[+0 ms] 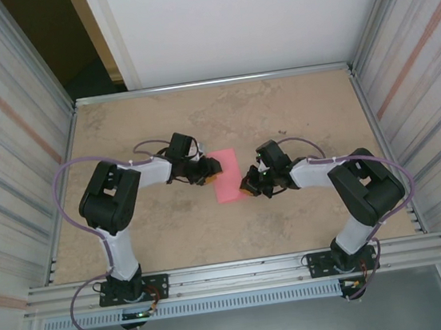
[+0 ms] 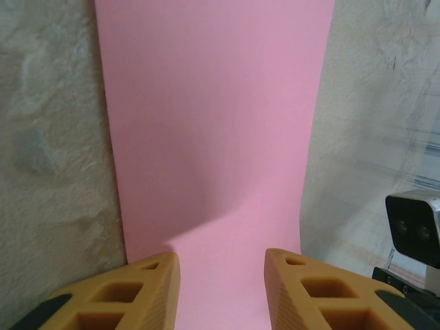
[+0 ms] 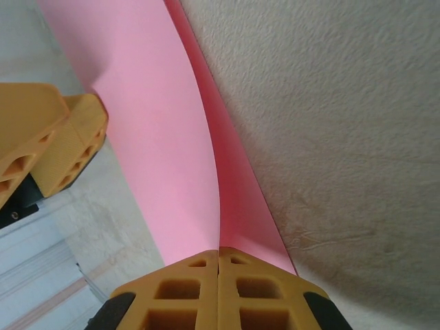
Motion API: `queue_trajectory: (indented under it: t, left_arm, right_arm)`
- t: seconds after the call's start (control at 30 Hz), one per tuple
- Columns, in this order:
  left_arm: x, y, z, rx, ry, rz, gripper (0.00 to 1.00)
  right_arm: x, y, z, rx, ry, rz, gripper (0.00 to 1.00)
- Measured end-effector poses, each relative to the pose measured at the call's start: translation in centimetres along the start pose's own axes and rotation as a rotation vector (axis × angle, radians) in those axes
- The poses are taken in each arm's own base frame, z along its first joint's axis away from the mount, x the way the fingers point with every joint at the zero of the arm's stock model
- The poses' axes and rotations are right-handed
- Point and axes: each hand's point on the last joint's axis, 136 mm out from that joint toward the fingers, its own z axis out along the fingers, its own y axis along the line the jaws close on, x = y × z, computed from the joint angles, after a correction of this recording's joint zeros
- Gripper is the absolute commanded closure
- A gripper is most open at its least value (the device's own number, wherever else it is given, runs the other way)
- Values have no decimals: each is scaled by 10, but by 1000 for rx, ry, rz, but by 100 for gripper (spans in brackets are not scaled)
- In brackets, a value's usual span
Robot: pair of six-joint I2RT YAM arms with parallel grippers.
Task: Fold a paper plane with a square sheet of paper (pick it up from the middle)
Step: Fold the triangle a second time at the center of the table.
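The pink square sheet of paper (image 1: 227, 176) lies mid-table between both arms, folded over into a narrow strip (image 2: 213, 124). My left gripper (image 1: 209, 169) stands open at the strip's left edge. Its two orange fingers (image 2: 155, 278) are spread apart above the paper, with nothing pinched between them (image 2: 221, 265). My right gripper (image 1: 247, 186) is at the strip's near right corner. In the right wrist view its jaws (image 3: 218, 253) are shut tight on the paper (image 3: 158, 117), where a lighter upper layer and a darker lower layer (image 3: 240, 206) meet.
The beige tabletop (image 1: 278, 109) is fenced by striped walls (image 1: 10, 158) left and right and a rail along the near edge (image 1: 234, 274). The left gripper's fingers (image 3: 62, 144) sit close to the right gripper across the paper. The right wrist's camera housing (image 2: 414, 227) is nearby.
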Motion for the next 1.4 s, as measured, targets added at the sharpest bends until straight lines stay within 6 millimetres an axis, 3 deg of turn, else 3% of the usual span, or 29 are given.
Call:
queue_trajectory:
  t: [0.27, 0.43, 0.7, 0.97, 1.4]
  left_arm:
    - [-16, -11, -4, 17, -26, 34, 62]
    - [-13, 1, 4, -13, -5, 21, 62]
    - [-14, 2, 5, -19, 3, 28, 62]
    - [-14, 2, 5, -21, 5, 33, 62]
    - [-15, 2, 5, -22, 5, 33, 62]
  right_arm:
    - [1, -2, -2, 8, 2, 5, 99]
    - [2, 0, -5, 2, 0, 2, 99]
    - [3, 2, -5, -1, 5, -2, 98]
    - [-1, 25, -6, -34, -1, -30, 97]
    - [-4, 35, 20, -22, 21, -48, 97]
